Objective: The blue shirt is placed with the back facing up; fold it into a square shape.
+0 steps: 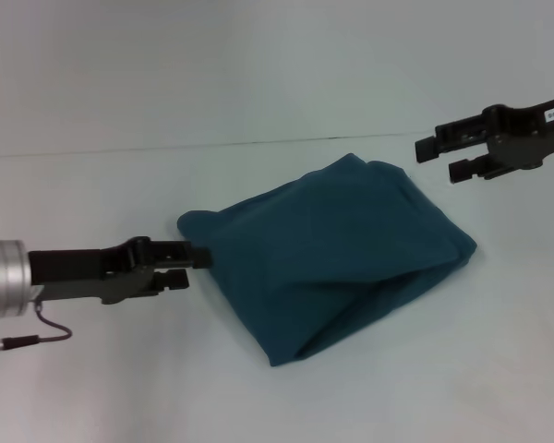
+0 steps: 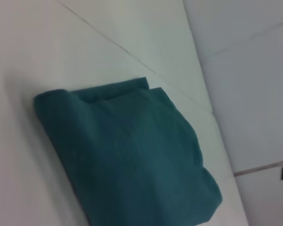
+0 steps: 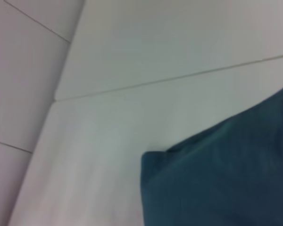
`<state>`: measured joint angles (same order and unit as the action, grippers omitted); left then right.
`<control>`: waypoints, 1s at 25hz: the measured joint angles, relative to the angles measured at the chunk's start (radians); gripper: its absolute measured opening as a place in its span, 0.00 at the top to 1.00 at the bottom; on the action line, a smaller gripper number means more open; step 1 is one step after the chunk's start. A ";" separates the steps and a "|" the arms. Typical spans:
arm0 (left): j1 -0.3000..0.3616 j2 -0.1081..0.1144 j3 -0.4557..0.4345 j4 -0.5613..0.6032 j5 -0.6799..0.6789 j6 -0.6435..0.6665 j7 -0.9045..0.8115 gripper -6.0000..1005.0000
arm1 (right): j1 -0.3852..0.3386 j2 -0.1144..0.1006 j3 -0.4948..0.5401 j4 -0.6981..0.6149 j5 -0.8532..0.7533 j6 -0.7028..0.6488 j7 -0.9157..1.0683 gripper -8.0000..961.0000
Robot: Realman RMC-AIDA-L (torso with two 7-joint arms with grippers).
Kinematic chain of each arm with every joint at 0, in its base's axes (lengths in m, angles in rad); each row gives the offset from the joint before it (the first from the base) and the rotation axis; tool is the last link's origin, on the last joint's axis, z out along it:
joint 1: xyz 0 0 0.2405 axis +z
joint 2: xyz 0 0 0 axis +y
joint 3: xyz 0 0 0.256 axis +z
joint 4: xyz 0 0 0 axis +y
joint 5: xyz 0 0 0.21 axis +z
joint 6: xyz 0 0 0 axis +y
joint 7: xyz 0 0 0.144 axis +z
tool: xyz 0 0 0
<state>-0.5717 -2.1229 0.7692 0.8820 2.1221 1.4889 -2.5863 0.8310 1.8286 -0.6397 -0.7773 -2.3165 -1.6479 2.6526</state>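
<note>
One shirt (image 1: 337,254), dark teal-blue, lies folded into a rough, thick square near the middle of the white tabletop (image 1: 92,388), set cornerwise in the head view, with one corner toward the robot and the opposite one toward the far seam of the tabletop. Its upper face is plain, with no lettering showing, and a soft crease runs across the half nearer the robot, where the layers gape a little along the near-right edge. In the left wrist view the shirt (image 2: 127,155) shows as a stacked bundle with a rolled edge along one side and a second layer stepping out at its far corner. The right wrist view catches only one corner of the shirt (image 3: 226,179) resting flat on the tabletop (image 3: 132,52). At the shirt's left corner is the left gripper (image 1: 196,260), low over the tabletop, its dark jaws pointing at the cloth with the tips above the folded edge; they are part open, not pinching cloth. Behind it the arm's silver wrist and a thin cable lie farther left of the shirt. Beyond the shirt's far-right corner the right gripper (image 1: 439,159) hangs clear of the cloth, raised above the tabletop, its two jaws apart with nothing between them.
</note>
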 joint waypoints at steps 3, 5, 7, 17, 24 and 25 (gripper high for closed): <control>-0.005 0.004 0.033 -0.006 0.002 -0.024 0.002 0.39 | -0.012 -0.004 0.005 0.000 0.020 -0.004 -0.002 0.10; -0.005 0.005 0.040 -0.011 0.000 -0.030 0.012 0.39 | -0.016 -0.006 0.006 0.000 0.025 -0.005 -0.003 0.10; -0.006 0.006 0.035 -0.020 -0.005 -0.033 0.019 0.38 | -0.017 -0.007 0.007 0.001 0.026 -0.005 -0.004 0.10; -0.090 0.011 0.055 -0.217 0.003 -0.189 -0.129 0.20 | -0.017 -0.008 0.011 0.000 0.028 0.000 -0.005 0.11; -0.147 0.004 0.056 -0.317 0.002 -0.308 -0.131 0.13 | -0.017 -0.008 0.023 0.004 0.028 0.001 -0.005 0.11; -0.153 0.003 0.057 -0.326 0.002 -0.324 -0.131 0.13 | -0.018 -0.008 0.023 0.005 0.028 0.001 -0.005 0.11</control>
<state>-0.7251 -2.1202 0.8261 0.5564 2.1239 1.1650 -2.7169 0.8134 1.8207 -0.6165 -0.7723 -2.2886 -1.6470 2.6476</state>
